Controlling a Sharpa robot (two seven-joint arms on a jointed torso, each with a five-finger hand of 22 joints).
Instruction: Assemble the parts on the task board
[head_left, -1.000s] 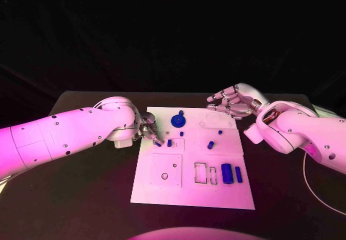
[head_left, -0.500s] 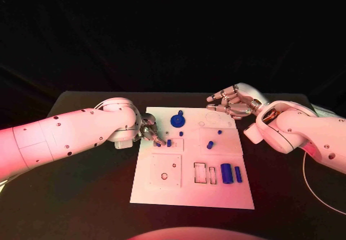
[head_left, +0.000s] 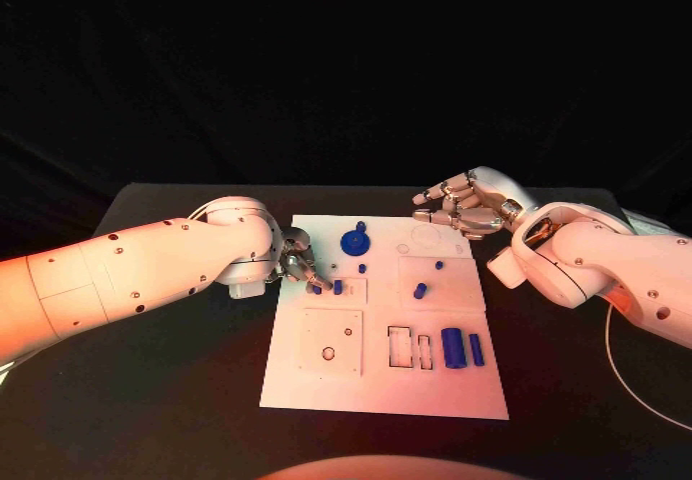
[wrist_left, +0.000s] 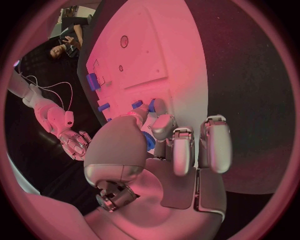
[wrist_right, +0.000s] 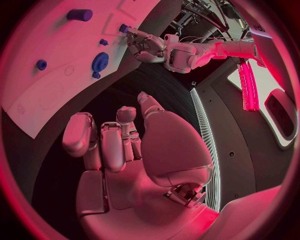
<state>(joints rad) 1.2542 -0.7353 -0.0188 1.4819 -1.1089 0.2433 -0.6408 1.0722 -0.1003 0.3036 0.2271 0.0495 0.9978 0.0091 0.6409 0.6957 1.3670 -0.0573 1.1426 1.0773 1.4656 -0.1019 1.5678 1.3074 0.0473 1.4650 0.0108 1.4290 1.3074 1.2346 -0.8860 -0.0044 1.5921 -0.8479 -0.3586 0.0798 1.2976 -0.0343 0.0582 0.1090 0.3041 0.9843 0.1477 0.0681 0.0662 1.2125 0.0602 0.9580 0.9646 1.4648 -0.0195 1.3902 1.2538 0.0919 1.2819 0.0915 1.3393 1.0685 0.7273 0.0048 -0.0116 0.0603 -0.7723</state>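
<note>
Black table (head_left: 173, 400) surface carrying the white task board (head_left: 382, 385) at its centre: the left hand (head_left: 299, 262) is near a small blue part (head_left: 315, 287) at the board's left edge, beside an upright blue peg (head_left: 338, 286). The right hand (head_left: 464, 205) is hovering past the board's far right corner, fingers curled inward, holding nothing. A blue gear (head_left: 353, 241) is sitting near the far edge.

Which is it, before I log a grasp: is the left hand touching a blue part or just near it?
Just near it. In the left wrist view the left hand has its fingertips near a small blue part at the task board edge.
</note>
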